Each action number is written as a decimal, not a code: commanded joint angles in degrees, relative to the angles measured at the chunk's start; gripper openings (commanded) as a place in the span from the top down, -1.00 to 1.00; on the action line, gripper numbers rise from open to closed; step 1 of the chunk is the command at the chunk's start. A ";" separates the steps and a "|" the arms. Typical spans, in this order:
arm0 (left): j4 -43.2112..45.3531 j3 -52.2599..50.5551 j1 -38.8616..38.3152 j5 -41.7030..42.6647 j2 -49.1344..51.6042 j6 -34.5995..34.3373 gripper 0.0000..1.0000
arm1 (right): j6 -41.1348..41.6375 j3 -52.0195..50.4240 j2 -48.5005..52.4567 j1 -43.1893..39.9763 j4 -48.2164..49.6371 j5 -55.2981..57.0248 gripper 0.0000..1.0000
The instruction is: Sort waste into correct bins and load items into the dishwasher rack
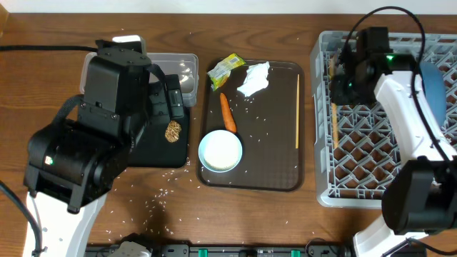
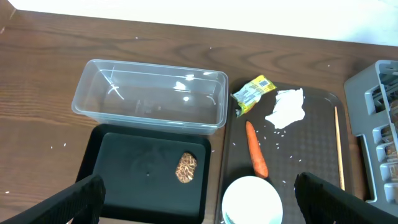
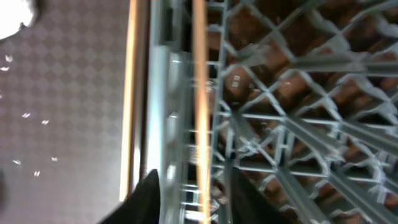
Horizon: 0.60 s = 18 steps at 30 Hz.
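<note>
Right end effector (image 3: 189, 200) ajar astride chopstick (image 3: 199, 93), seen by wrist and overhead, left end effector (image 2: 199, 191) wide, empty

Wrapper (image 1: 226, 69): yellow-green, crumpled, just beside the tissue (image 1: 253, 78).
Tissue: white, crumpled.
Carrot (image 1: 228, 113): orange, lying flat between wrapper and bowl (image 1: 221, 150).
Bowl: white, upright.
Lump (image 2: 186, 167): brown; we see it in the black tray (image 2: 124, 168).
Tub (image 2: 149, 96): clear, upright, just behind that tray.
Rice (image 1: 151, 205): we see grains scattered on the counter (image 1: 57, 28).

Left on the counter (image 1: 43, 86), the tub (image 2: 149, 118) stands behind the shallow tray (image 2: 124, 174), which holds the food lump (image 2: 186, 167). The serving tray (image 1: 271, 143), midway, carries wrapper (image 1: 226, 70) and tissue (image 1: 254, 78) at the back, with carrot (image 1: 227, 113) then bowl (image 1: 220, 150) before them. The dishwasher rack (image 1: 357, 164) stands to its right.
</note>
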 commanded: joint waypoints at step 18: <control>-0.04 1.27 0.31 -0.72 -0.04 0.96 -0.96 | 26.58 0.15 10.58 19.45 4.50 17.44 -0.02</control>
